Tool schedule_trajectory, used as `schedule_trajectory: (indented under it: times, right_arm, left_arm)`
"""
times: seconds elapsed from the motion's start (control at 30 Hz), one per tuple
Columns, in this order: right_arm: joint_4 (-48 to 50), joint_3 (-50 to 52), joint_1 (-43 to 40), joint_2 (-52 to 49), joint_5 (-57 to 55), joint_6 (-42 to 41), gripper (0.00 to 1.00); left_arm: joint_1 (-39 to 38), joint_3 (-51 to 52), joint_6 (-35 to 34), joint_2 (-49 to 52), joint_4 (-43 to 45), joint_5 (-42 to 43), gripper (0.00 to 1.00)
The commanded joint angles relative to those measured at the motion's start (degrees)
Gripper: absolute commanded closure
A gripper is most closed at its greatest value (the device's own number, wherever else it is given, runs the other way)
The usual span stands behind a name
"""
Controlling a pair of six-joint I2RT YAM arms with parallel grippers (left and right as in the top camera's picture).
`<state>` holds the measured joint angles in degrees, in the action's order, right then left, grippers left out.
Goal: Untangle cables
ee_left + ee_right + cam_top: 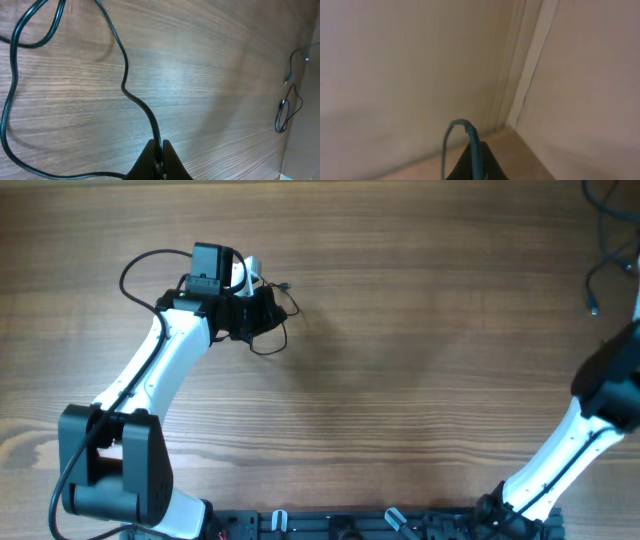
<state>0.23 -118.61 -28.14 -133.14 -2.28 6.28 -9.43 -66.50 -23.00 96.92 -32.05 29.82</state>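
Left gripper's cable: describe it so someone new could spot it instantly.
On the wooden table, follow the white left arm to its gripper. The thin black cable pinched there loops loosely alone, while the other cables lie at the far right corner.

Left arm [150,380] reaches toward the table's [420,330] far edge, right arm [560,455] leans out over the right edge. Left gripper [159,152] and right gripper [476,156] both pinched tight on cables [125,75].
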Motion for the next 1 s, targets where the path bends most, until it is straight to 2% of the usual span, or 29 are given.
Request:
schedule_trajectory:
  times: [0.0,0.13,0.17,0.2,0.23,0.27,0.37,0.43,0.53,0.6,0.73,0.8,0.87,0.97]
  right_arm:
    - [1.7,-0.6,-0.4,-9.0,-5.5,6.0,0.96]
    - [-0.9,-0.6,-0.3,-14.7,-5.4,7.0,0.95]
    - [-2.1,-0.6,-0.3,-15.3,-5.4,6.8,0.90]
    - [-3.5,-0.6,-0.3,-15.4,-5.4,6.3,0.67]
    - [-4.9,-0.6,-0.3,-15.4,-5.4,5.4,0.28]
    - [-6.8,-0.6,-0.3,-15.1,-5.4,5.5,0.00]
    - [-14.2,-0.6,0.4,-11.3,-3.3,1.0,0.00]
    - [-18.0,-0.6,1.6,-7.2,0.7,1.0,0.00]
    - [-23.6,-0.6,5.2,2.1,-0.6,0.2,0.00]
    - [-31.0,-0.6,7.8,7.6,-6.5,-10.6,0.00]
    - [-51.7,-0.6,11.0,12.5,-6.8,-33.6,0.00]
    - [-64.7,-0.6,10.8,12.6,-6.8,-47.6,0.00]
    - [-65.9,-0.6,10.8,12.6,-7.1,-46.4,0.00]
    - [-68.0,-0.6,10.8,12.6,-0.6,-30.2,0.00]
  left_arm:
    - [-0.1,-0.2,-0.2,-0.3,0.8,-0.3,0.96]
    - [-0.1,-0.2,-0.4,-0.3,1.9,-0.4,0.96]
    - [-0.1,-0.2,-0.7,-0.3,1.9,-0.4,0.96]
    - [-0.1,-0.2,-1.5,-0.3,2.0,-0.4,0.96]
    - [-0.1,-0.2,-1.4,-0.3,2.2,-0.4,0.96]
    - [-0.1,-0.2,-1.4,-0.3,2.3,-0.4,0.96]
    - [-0.1,-0.2,-1.4,-0.3,2.8,-0.4,0.96]
    - [-0.1,-0.2,-1.4,-0.3,2.8,-0.4,0.96]
    - [-0.1,-0.2,-1.4,-0.3,2.8,-0.3,0.96]
    - [-0.8,-0.2,-1.4,-0.3,3.8,-0.3,0.96]
    - [-6.2,-0.2,-1.4,-0.3,10.7,4.2,0.96]
    - [-11.3,-0.2,-1.4,-0.3,11.0,4.1,0.96]
    - [-13.8,-0.2,-1.4,-0.3,10.8,2.3,0.96]
    - [-17.9,-0.2,-1.4,-0.3,10.8,-4.3,0.92]
